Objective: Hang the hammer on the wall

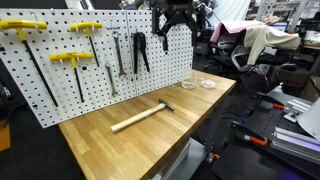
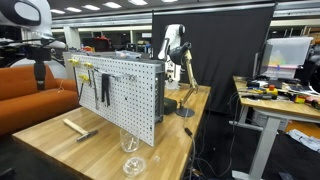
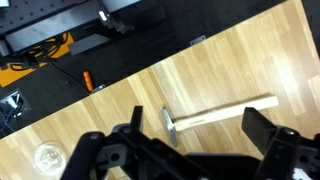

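Observation:
The hammer (image 1: 140, 118), with a pale wooden handle and a small dark head, lies flat on the wooden table (image 1: 100, 150) in front of the white pegboard wall (image 1: 60, 75). It also shows in the other exterior view (image 2: 78, 127) and in the wrist view (image 3: 215, 113). My gripper (image 1: 172, 22) is open and empty, high above the hammer. In the wrist view the open jaws (image 3: 197, 130) frame the hammer far below. The pegboard stands upright and shows at an angle in an exterior view (image 2: 120, 85).
Yellow T-handled tools (image 1: 75, 60), wrenches (image 1: 115, 55) and black pliers (image 1: 140, 50) hang on the pegboard. A glass and a glass dish sit at the table's far end. A glass (image 2: 128, 143) and a dish (image 2: 133, 165) stand near a table edge. Cluttered desks surround the table.

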Robot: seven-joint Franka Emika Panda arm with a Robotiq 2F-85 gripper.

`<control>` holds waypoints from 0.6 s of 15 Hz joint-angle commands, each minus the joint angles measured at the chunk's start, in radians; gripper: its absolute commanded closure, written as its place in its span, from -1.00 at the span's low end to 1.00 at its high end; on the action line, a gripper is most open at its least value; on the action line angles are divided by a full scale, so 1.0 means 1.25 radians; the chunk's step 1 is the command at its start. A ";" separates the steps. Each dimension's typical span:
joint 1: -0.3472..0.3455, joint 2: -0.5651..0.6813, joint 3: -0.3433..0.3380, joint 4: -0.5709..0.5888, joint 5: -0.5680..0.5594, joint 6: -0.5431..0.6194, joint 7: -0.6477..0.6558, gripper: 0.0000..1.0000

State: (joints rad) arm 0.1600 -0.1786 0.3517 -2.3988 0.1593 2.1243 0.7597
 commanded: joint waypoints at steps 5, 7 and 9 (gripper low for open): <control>0.026 0.210 -0.041 0.064 -0.128 0.282 0.310 -1.00; 0.039 0.200 -0.056 0.048 -0.118 0.280 0.283 -1.00; 0.050 0.230 -0.067 0.071 -0.149 0.288 0.324 -1.00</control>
State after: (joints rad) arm 0.1878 0.1124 0.3033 -2.3098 -0.0353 2.4865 1.1721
